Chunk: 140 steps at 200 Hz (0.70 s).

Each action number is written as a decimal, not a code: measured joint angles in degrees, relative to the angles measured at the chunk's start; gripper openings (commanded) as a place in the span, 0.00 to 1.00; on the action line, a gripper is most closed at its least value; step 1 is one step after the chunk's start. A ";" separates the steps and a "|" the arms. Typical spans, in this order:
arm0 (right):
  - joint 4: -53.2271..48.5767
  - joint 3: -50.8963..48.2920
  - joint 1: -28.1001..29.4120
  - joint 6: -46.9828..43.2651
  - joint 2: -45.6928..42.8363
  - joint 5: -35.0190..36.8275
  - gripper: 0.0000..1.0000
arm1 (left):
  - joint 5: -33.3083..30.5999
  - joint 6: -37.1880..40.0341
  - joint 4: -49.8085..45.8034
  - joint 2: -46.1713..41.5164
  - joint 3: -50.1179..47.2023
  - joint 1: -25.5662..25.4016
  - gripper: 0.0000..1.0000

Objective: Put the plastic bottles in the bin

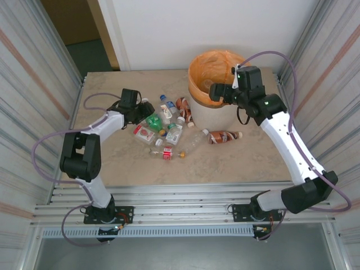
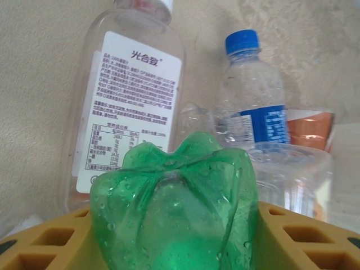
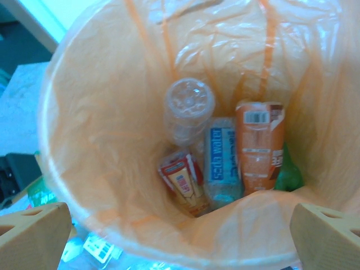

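Observation:
My left gripper (image 1: pixel 145 116) (image 2: pixel 174 230) is shut on a green bottle (image 1: pixel 153 121) (image 2: pixel 180 202), whose ribbed base sits between the yellow fingers (image 2: pixel 50 242) at the left of the pile. Behind it stand a white-labelled clear bottle (image 2: pixel 132 107) and a blue-capped one (image 2: pixel 250 101). Several more plastic bottles lie on the table, among them a brown-labelled one (image 1: pixel 224 136) and a clear one (image 1: pixel 191 142). My right gripper (image 1: pixel 216 91) (image 3: pixel 181 236) hangs open over the bin (image 1: pixel 211 115) (image 3: pixel 56 112), nothing between its fingers. Inside lie several bottles, such as a soda water one (image 3: pixel 220 157).
Ribbed metal walls (image 1: pixel 34 84) close in the table on both sides, and a white wall stands behind. A small red-labelled bottle (image 1: pixel 167 153) lies nearest the front edge. A brown bottle (image 1: pixel 183 107) rests against the bin's left side.

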 measured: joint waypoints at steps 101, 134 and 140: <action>8.13 -5.84 18.88 -2.99 2.82 -5.68 0.98 | 11.56 -0.04 0.39 -17.81 -5.25 0.61 0.42; 10.47 -4.79 23.06 -3.65 10.36 -6.27 0.98 | 15.26 -1.16 0.90 -22.64 -6.45 0.61 0.42; 10.75 -4.09 23.76 -3.93 12.02 -6.29 0.98 | 15.87 -1.53 1.11 -23.32 -6.73 0.61 0.41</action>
